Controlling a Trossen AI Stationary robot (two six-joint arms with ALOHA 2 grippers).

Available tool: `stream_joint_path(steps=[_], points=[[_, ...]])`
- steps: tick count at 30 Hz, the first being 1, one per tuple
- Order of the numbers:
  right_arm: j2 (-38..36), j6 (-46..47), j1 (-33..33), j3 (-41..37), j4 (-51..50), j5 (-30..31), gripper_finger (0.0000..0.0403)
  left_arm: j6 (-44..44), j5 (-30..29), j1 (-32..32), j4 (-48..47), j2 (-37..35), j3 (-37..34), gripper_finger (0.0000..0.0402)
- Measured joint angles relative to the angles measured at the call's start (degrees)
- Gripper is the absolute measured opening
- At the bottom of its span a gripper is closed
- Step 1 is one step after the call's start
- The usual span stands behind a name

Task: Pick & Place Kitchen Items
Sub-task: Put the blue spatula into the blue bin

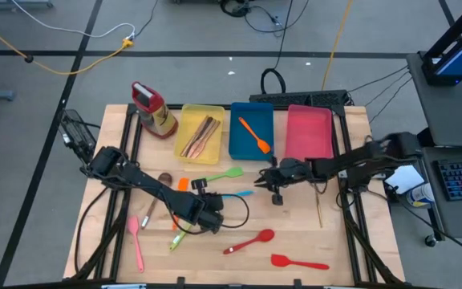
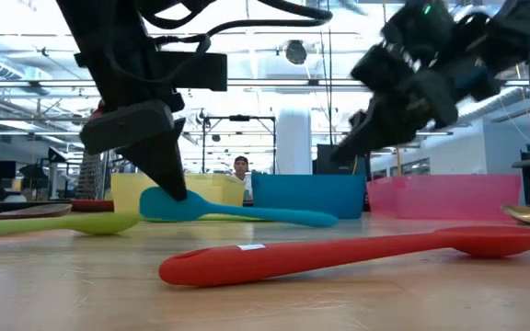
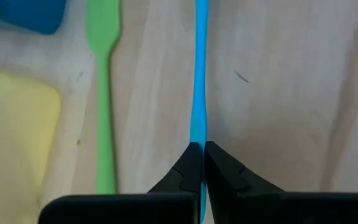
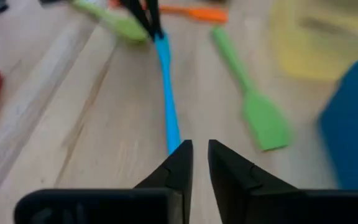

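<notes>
A thin blue utensil (image 1: 235, 194) is held tilted over the wooden table; my left gripper (image 1: 208, 213) is shut on its left end, which shows as a broader blue end in the low view (image 2: 168, 204). A green spatula (image 1: 224, 173) lies just beyond it. My right gripper (image 1: 266, 181) hovers above the utensil's right end (image 4: 173, 134). Its fingers stand almost together and hold nothing. An orange spatula (image 1: 254, 134) lies in the blue tray (image 1: 239, 144). Wooden spoons (image 1: 200, 135) lie in the yellow tray (image 1: 215, 154). My left gripper pinches the blue utensil's slim handle (image 3: 197, 134) between its two fingers, close to the broader left end. The fingers (image 2: 164, 161) come down from above, in line with the handle. The utensil is tilted, its left end raised off the table.
A pink tray (image 1: 309, 151) stands at the back right and a red-capped bottle (image 1: 152, 108) at the back left. Loose on the table lie two red spoons (image 1: 251, 240) (image 1: 299, 262), a pink spoon (image 1: 137, 239), a wooden spoon (image 1: 156, 199), a green utensil (image 1: 178, 239) and a thin gold one (image 1: 319, 207).
</notes>
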Motion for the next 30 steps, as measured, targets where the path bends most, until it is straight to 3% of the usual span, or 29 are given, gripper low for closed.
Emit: stream_joint_path(steps=[8,13,19,25,30], points=[[-11.14,-0.19,4.67,0.09,-9.50,2.97,0.0063,3.98,-7.54,3.64,0.03,0.00,0.47,0.0006],[-12.37,-0.17,7.97,0.09,-10.40,2.94,0.0063,7.67,-11.40,7.53,-0.36,0.00,4.83,0.0007],[-12.35,1.07,10.99,0.09,-10.85,2.99,0.0063,20.76,-12.97,11.90,-0.66,0.00,13.20,0.0006],[-12.35,2.89,13.22,0.09,-10.83,3.03,0.0063,15.29,-9.39,19.90,-1.18,-0.11,19.22,0.0006],[-12.37,2.89,14.79,0.11,-10.81,3.03,0.0063,7.94,4.86,28.78,1.87,0.48,19.41,0.0009]])
